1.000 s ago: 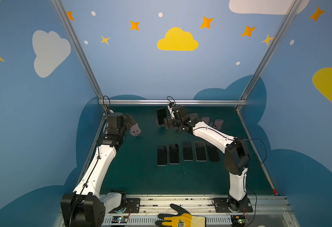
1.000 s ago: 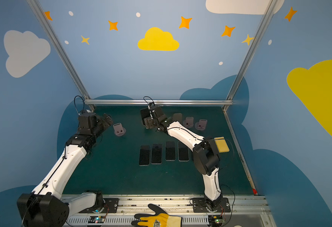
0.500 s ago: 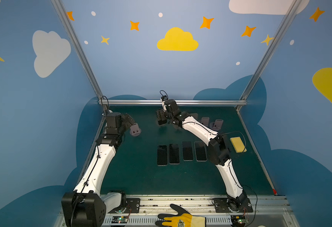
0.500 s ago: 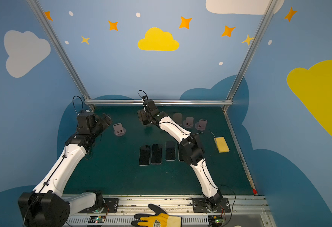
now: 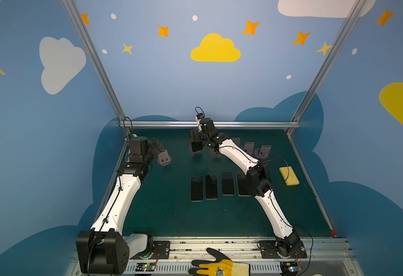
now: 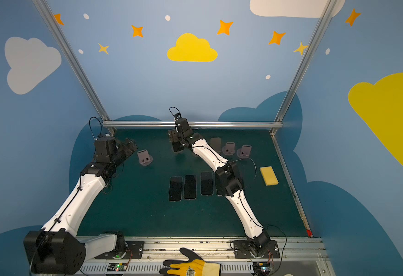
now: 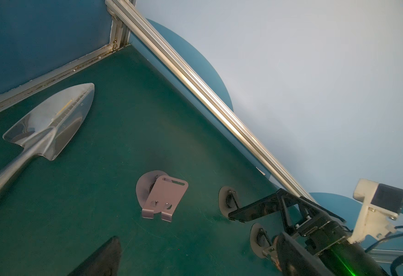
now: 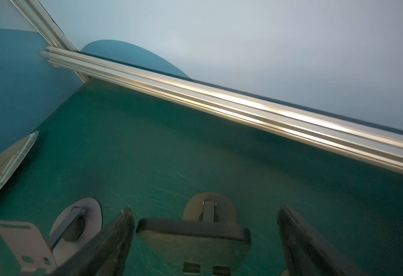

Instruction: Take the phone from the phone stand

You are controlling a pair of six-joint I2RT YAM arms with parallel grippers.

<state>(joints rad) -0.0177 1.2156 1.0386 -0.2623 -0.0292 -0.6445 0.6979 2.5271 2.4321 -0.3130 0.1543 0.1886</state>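
Observation:
A dark phone (image 8: 192,230) leans upright on a grey phone stand (image 8: 208,208) at the back middle of the green table, and shows in both top views (image 5: 196,149) (image 6: 178,148). My right gripper (image 8: 204,215) (image 5: 196,143) is open and straddles it. One finger (image 8: 116,236) is close to the phone's edge, the other finger (image 8: 298,236) stands clearly apart. My left gripper (image 5: 159,149) is open and empty, just left of an empty stand (image 5: 164,159) (image 7: 164,198). The left wrist view shows two dark fingertips (image 7: 105,258).
Several phones (image 5: 196,188) lie flat in a row mid-table. More stands (image 5: 263,150) stand at the back right, near a yellow sponge (image 5: 288,176). A metal trowel (image 7: 50,124) lies in the back left corner. A glove (image 5: 219,267) rests on the front rail.
My right gripper moved left and now has its fingers on either side of the phone. Its elbow swung inward, uncovering the sponge. The left arm barely moved.

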